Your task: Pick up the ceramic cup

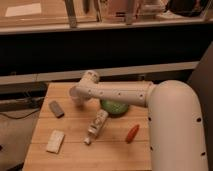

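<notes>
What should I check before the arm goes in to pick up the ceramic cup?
1. Gripper over the ceramic cup: ok, it hangs at the table's back left, a pale shape just beneath it.
2. Cup upright: cannot tell, the arm hides most of it.
3. Green bowl apart from the cup: ok, it sits to the right.
4. White bottle out of the path: ok, it lies nearer the front.
5. Cup already gripped: cannot tell.
</notes>
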Motion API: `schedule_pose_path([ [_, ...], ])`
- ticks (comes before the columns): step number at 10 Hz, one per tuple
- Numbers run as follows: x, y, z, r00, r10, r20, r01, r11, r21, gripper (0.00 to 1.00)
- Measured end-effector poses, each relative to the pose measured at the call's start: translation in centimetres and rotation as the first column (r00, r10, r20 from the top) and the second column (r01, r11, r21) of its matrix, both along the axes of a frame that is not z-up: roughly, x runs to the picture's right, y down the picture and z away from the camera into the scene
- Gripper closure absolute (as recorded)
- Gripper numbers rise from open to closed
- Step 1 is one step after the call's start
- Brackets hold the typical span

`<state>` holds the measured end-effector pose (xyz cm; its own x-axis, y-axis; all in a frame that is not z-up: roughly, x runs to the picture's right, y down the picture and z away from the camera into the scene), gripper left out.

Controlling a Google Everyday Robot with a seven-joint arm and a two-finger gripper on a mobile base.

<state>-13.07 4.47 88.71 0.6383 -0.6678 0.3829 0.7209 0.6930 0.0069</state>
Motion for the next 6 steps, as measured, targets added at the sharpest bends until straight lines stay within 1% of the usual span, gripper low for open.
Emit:
schedule_pose_path([
  [2,-0.1,-0.3,-0.5,1.000,0.014,0.026,-0.015,0.9996,0.025,0.99],
  [5,-0.5,-1.0,-1.6,0.998,0.026,0.062,-0.031,0.9966,0.076,1.00],
  [6,-0.6,-1.2,-1.9,0.997,0.029,0.069,-0.035,0.9956,0.087,1.00],
])
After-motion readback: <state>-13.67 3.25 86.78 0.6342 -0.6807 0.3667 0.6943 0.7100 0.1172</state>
